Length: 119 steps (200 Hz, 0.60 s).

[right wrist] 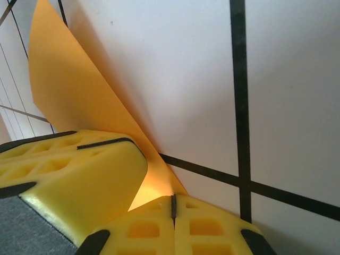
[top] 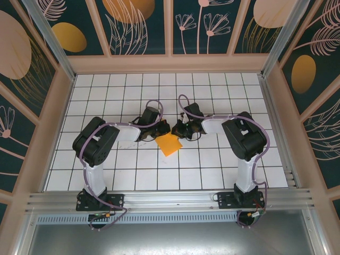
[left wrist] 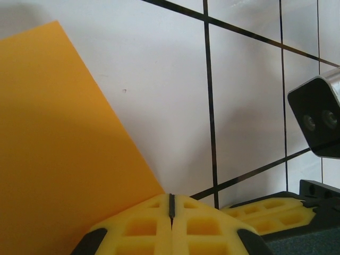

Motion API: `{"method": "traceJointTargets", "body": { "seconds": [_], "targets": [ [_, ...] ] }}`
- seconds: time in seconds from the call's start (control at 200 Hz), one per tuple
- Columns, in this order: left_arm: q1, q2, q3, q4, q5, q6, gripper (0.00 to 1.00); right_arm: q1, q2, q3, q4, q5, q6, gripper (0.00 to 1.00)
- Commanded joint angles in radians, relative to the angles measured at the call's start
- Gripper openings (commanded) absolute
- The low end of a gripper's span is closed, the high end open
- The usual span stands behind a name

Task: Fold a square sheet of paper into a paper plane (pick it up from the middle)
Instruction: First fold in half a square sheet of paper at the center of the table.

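Left fingers and right fingers were pressed together beside the square sheet of paper's far corner.
Thin, light and floppy on the surface, it wanted your pinch at its middle.

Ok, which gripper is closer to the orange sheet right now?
Left, but barely. The left gripper, shut, sits over the far corner of the orange sheet. The right gripper, also shut, reaches that corner's tip from the opposite side.
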Motion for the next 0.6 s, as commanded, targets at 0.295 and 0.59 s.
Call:
{"method": "traceJointTargets", "body": {
  "seconds": [0.295, 0.59],
  "targets": [
    [-0.001, 0.045, 0.006, -0.108, -0.083, 0.028, 0.00, -0.008, -0.012, -0.018, -0.059, -0.022, -0.047, 0.00],
    [-0.001, 0.048, -0.009, -0.139, -0.127, 0.024, 0.00, -0.012, -0.098, -0.140, -0.102, -0.057, -0.106, 0.00]
  ]
}}
